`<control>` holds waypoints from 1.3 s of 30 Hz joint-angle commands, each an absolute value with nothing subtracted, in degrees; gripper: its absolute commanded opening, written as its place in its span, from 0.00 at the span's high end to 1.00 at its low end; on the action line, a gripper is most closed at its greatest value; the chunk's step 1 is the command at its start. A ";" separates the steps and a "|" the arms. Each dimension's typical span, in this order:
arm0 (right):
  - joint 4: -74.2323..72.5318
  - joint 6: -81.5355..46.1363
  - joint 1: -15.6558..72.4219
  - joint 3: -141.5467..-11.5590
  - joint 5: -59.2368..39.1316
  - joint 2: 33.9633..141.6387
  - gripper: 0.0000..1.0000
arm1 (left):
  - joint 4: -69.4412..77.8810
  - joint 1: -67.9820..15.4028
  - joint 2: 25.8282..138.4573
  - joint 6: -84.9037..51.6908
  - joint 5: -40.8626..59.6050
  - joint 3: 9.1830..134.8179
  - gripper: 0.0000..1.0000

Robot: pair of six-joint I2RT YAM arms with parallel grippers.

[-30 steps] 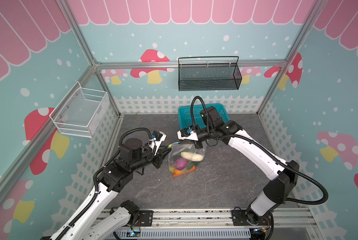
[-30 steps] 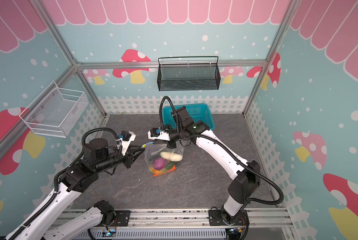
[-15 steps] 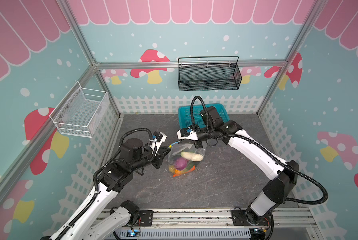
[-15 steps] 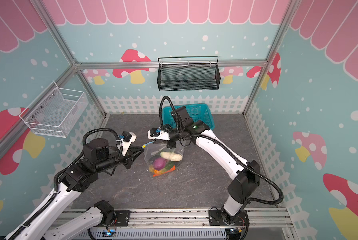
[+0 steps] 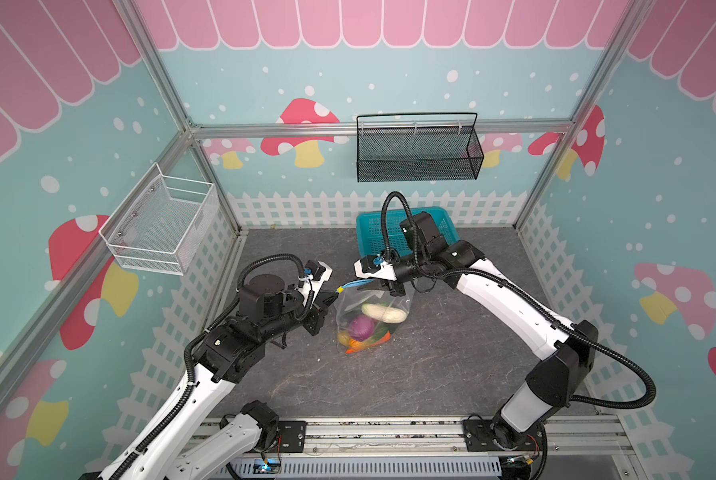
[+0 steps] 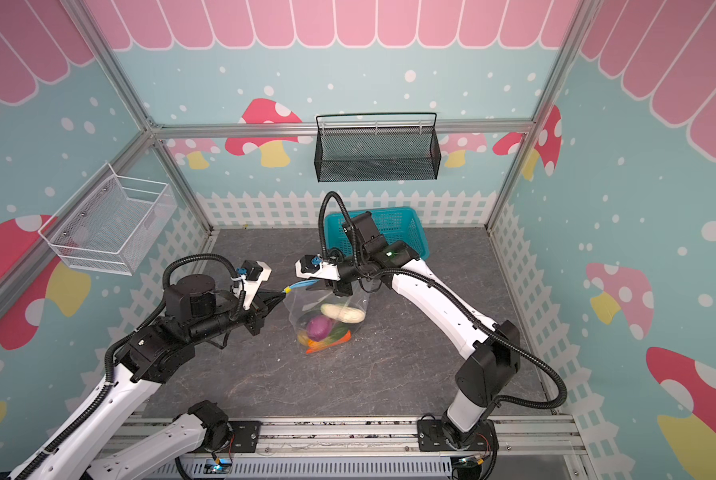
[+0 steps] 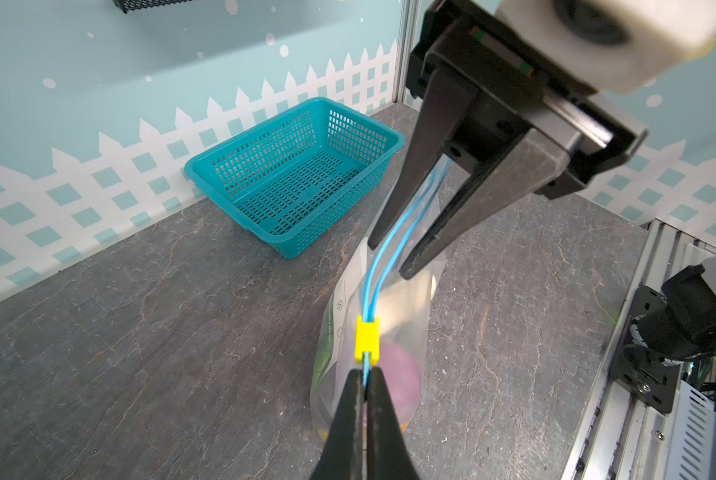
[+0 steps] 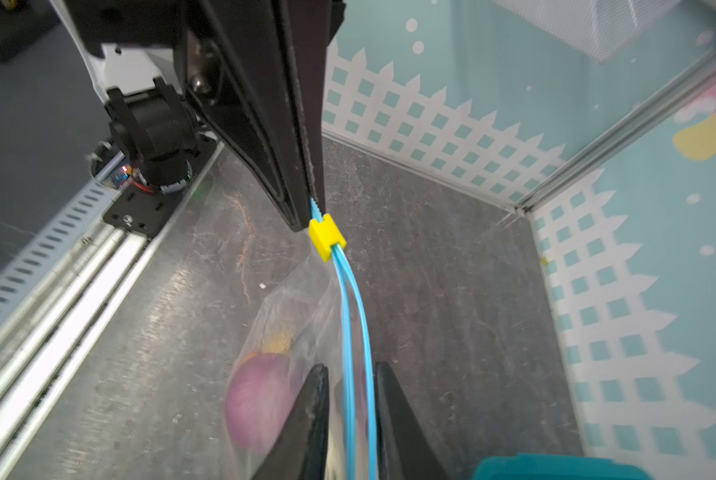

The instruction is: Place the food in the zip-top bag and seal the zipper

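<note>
The left gripper (image 7: 365, 374) is clamping the floppy-looking zipper (image 7: 369, 309) beside its yellow slider (image 7: 366, 343), probably the stiffest hold; the right gripper (image 8: 351, 368) is straddling it, jaws parted.

Teal mushroom-print walls (image 5: 389, 75) with pink scalloped trim (image 5: 306, 20) and white picket-fence border (image 5: 306, 208); dark grey stone-pattern table (image 5: 389, 382); black mesh basket (image 5: 416, 160) on back wall, white wire basket (image 5: 163, 232) on left wall.

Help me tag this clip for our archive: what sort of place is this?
Probably a staged robot test cell, not a home: printed mushroom-and-fence wall panels on an aluminium frame, and two robot arms bolted to a metal rail at a slate-look tabletop.
</note>
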State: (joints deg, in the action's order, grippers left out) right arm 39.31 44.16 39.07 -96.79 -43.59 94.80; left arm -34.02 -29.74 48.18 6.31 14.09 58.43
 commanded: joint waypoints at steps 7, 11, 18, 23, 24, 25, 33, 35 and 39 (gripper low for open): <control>40.55 38.94 39.71 -104.67 -53.36 100.10 0.52 | -31.87 -29.53 49.48 9.73 15.37 61.80 1.00; 40.82 38.74 40.67 -106.72 -53.64 101.59 0.52 | -31.68 -29.53 49.91 10.10 16.04 62.39 1.00; 41.19 39.42 41.88 -107.67 -53.91 101.98 0.78 | -31.43 -29.53 49.63 9.99 15.81 62.34 1.00; 41.74 39.98 41.99 -107.68 -53.45 101.80 0.90 | -31.21 -29.53 49.40 10.01 15.29 62.17 1.00; 41.91 40.14 42.01 -107.75 -53.20 101.78 0.91 | -31.23 -29.53 49.46 10.11 15.21 62.08 1.00; 41.98 40.17 42.01 -107.75 -52.95 101.78 0.91 | -31.25 -29.60 49.48 10.11 15.20 62.06 1.00; 43.00 40.87 42.01 -107.84 -49.58 101.34 0.95 | -30.69 -29.53 49.66 10.18 12.39 62.13 1.00; 43.19 41.04 41.92 -107.86 -48.70 101.12 0.96 | -30.59 -29.52 49.53 9.97 11.58 62.03 1.00; 43.46 41.04 41.83 -107.92 -46.85 100.82 0.96 | -29.22 -29.53 48.52 9.34 8.02 60.64 1.00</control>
